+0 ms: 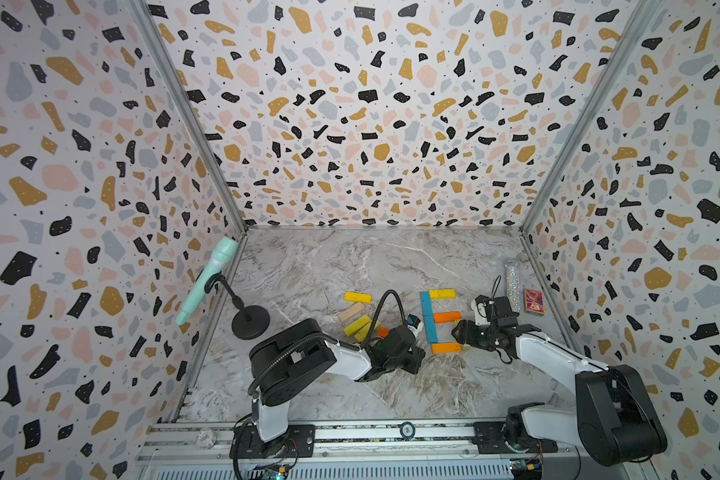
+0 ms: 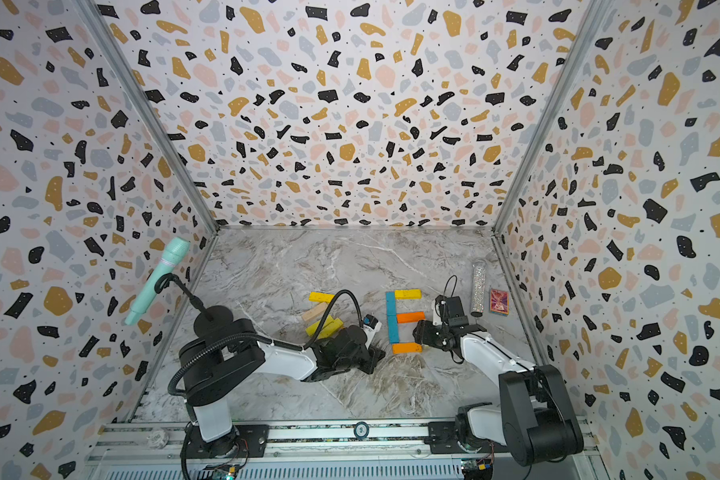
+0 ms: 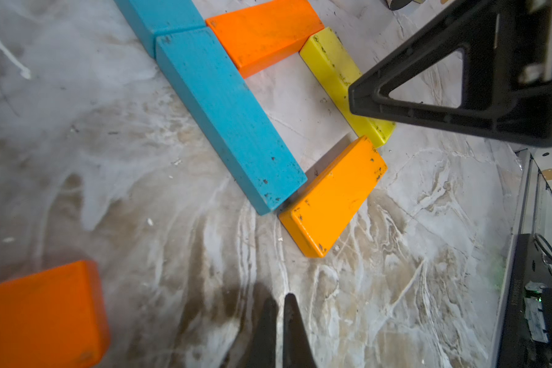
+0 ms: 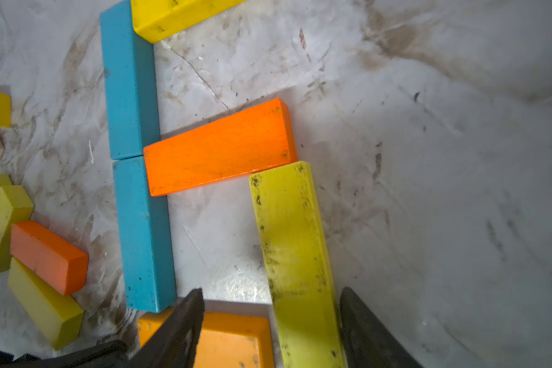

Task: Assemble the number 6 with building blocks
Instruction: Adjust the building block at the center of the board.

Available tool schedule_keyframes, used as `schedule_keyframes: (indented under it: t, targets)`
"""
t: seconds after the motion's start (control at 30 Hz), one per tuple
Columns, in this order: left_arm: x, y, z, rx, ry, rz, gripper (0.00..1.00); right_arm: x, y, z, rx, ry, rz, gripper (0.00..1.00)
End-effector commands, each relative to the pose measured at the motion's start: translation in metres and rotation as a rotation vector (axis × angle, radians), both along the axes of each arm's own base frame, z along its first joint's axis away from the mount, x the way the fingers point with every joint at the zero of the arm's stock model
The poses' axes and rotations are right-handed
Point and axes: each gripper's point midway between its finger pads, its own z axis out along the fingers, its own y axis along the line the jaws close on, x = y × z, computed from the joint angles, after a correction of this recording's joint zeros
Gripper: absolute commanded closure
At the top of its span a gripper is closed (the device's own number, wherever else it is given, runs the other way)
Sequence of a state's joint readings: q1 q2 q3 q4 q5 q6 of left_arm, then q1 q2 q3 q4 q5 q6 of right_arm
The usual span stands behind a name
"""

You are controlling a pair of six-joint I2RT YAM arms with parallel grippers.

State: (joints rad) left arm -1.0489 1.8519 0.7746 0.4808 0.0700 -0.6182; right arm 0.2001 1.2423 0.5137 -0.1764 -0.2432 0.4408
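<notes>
Two teal building blocks [image 1: 427, 316] lie end to end as a column. A yellow block [image 1: 442, 294], an orange one [image 1: 446, 317] and an amber one [image 1: 445, 348] branch off it to the right. A yellow-green block [image 4: 290, 229] lies flat between the orange block [image 4: 220, 149] and the amber block [image 4: 230, 337]. My right gripper [image 4: 271, 291] is open and straddles it, one finger beside it and the other over the amber block. My left gripper [image 3: 279, 306] is shut and empty, low over the table near the teal column's near end [image 3: 268, 178].
Loose blocks lie left of the figure: yellow [image 1: 357, 296], beige [image 1: 351, 311], three yellow-green [image 1: 357, 325] and orange [image 1: 382, 331]. A mint microphone [image 1: 208, 278] on a black stand [image 1: 250, 322] stands at the left wall. A glitter tube [image 1: 512, 286] and a red card box [image 1: 534, 301] sit at the right.
</notes>
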Motion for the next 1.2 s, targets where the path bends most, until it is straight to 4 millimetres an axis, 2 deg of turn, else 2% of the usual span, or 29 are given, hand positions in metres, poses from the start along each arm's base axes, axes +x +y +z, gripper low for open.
schedule_keyframes:
  t: [0.0, 0.13, 0.33, 0.57, 0.73, 1.17]
  targets:
    - [0.005, -0.005, 0.006, -0.027, -0.021, -0.003, 1.0, -0.006, -0.001, 0.016, 0.017, -0.04, 0.001, 0.36]
    - [0.005, -0.002, 0.004, -0.021, -0.022, 0.008, 1.0, -0.017, -0.001, 0.016, 0.026, -0.015, -0.006, 0.36]
    - [0.007, -0.001, 0.009, -0.032, -0.033, 0.014, 1.0, -0.036, 0.02, 0.026, 0.075, -0.025, 0.022, 0.59]
    - [0.005, -0.003, 0.007, -0.038, -0.028, 0.007, 1.0, -0.065, 0.039, 0.008, 0.111, 0.014, 0.048, 0.74]
    - [0.005, -0.003, 0.006, -0.036, -0.028, 0.005, 1.0, -0.07, 0.051, 0.0, 0.131, 0.02, 0.084, 0.77]
    - [0.005, -0.003, 0.001, -0.028, -0.021, 0.003, 1.0, -0.066, 0.049, -0.019, 0.072, 0.051, 0.091, 0.78]
